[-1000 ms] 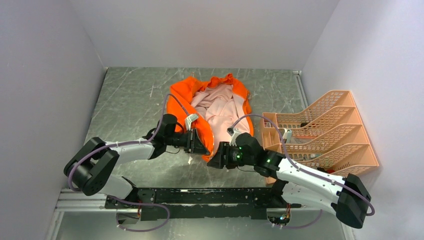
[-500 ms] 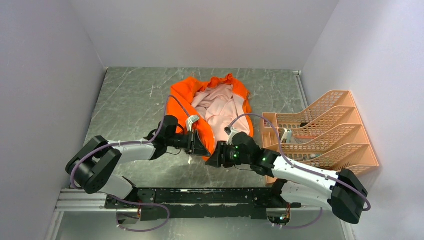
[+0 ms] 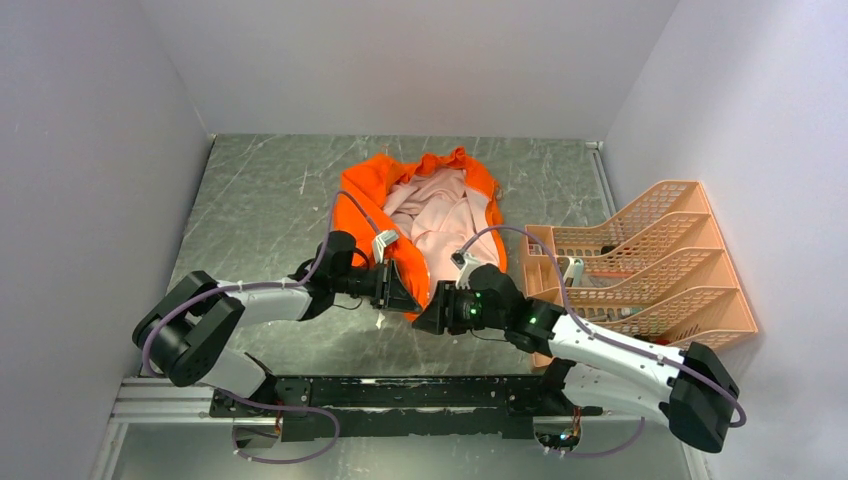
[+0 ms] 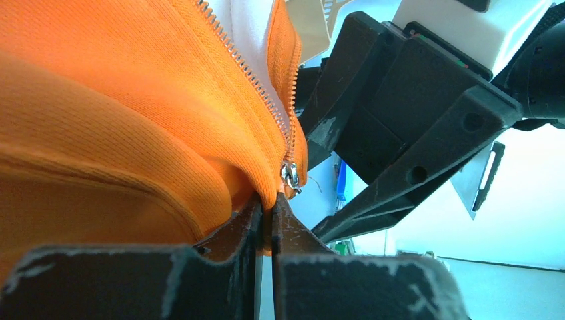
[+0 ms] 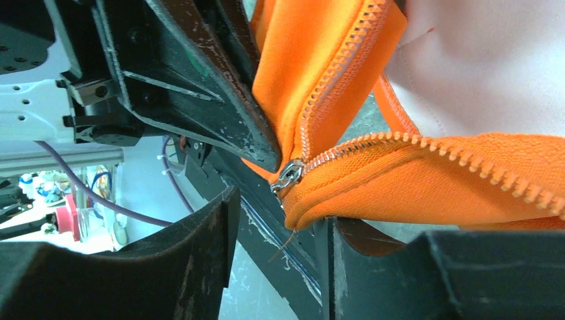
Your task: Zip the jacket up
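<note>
Fingers of my left gripper (image 4: 265,215) are pressed together, pinching the orange hem of the jacket (image 3: 430,210) just below the zipper slider (image 4: 290,175). Above the slider the two rows of teeth part. In the top view this gripper sits at the jacket's near left corner.

The jacket lies at the middle of the table (image 3: 250,200), spread open with its pale pink lining facing up. Its near corner reaches in between my two grippers.

Fingers of my right gripper (image 5: 276,210) stand spread apart and clamp nothing. The slider and the hem corner hang just above the gap. The fabric appears to rest against the inner side of the right-hand finger only.

The table surface is grey and marbled, with pale scratches. Plain pale walls (image 3: 400,60) close it in on the left, far and right sides. A peach basket rack (image 3: 650,250) stands at the right edge against the right wall, just beside my right arm.
</note>
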{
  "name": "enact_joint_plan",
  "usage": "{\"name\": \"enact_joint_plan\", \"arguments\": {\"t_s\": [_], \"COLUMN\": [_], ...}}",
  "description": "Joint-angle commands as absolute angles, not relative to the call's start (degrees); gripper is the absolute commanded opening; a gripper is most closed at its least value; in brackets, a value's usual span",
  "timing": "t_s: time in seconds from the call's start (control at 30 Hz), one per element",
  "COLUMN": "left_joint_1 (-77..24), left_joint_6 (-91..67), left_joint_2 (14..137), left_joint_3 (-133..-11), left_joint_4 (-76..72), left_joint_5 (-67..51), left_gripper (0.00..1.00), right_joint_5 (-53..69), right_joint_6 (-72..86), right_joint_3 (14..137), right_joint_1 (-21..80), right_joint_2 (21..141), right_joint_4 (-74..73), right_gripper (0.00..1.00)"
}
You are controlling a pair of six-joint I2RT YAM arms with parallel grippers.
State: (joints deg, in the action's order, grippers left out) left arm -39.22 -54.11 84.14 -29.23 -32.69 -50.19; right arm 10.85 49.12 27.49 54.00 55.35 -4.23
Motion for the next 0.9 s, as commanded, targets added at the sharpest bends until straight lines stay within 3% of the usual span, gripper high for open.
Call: {"name": "enact_joint_plan", "arguments": {"t_s": [0.0,0.33,0.63,0.87], "left_joint_1": [-40.17,-40.34,-42.49,-43.57], "left_joint_6": [-55.88,-68.47,-74.21,-78.46], "left_joint_2": [83.78,84.27,79.67,78.32], "left_joint_3": [-28.66,-26.87,-24.48,-23.95], "left_joint_4": [-36.69,-48.57,-48.69,-50.56], "left_joint_5": [-52.93,-54.74,-50.92,-48.5], "left_gripper": [0.08,0.08,0.08,0.08], "right_joint_5": [10.08,7.7,1.94,-1.91], "right_joint_6": [48.74,56.64,66.04,68.15], "right_joint_3": [28.3,28.02,25.11,25.84], "right_joint_1": [54.26,54.28,55.69,60.52], "right_joint_2": [52.93,47.3,39.34,40.06], "right_joint_4": [-3.53,-4.31,-5.55,-6.6], "right_gripper": [0.48,0.49,0.48,0.48]}}
